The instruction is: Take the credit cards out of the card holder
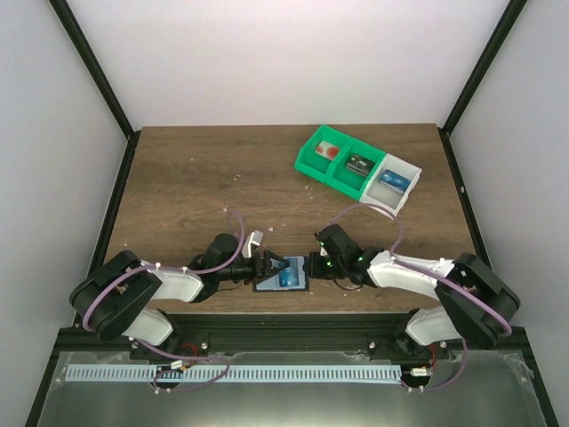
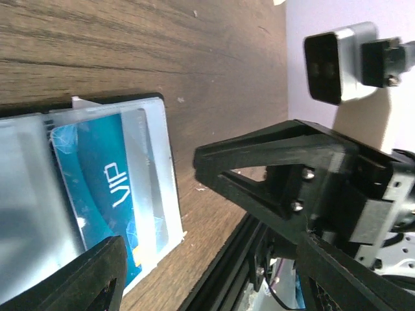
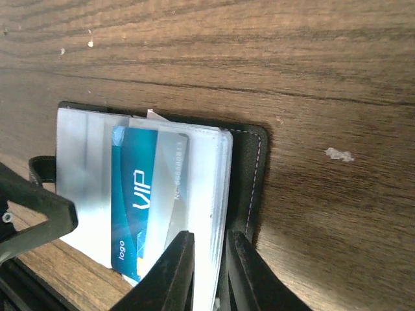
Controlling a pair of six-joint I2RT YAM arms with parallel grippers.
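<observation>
The card holder (image 1: 283, 285) lies open on the table near the front edge, between my two grippers. It has a black cover (image 3: 249, 168) and clear pale sleeves (image 2: 152, 142). A blue VIP card (image 3: 133, 194) sits in a sleeve and also shows in the left wrist view (image 2: 97, 181). A grey card lies partly over it. My right gripper (image 3: 211, 272) is slightly open over the right edge of the sleeve stack. My left gripper (image 2: 214, 285) is open, with one finger (image 2: 78, 282) over the holder's near corner. In the top view the left gripper (image 1: 265, 267) and right gripper (image 1: 311, 265) face each other.
A green-and-white compartment bin (image 1: 342, 162) stands at the back right with a card in each of its three compartments. The black front rail (image 2: 227, 272) runs just beside the holder. Small white crumbs (image 3: 338, 154) dot the wood.
</observation>
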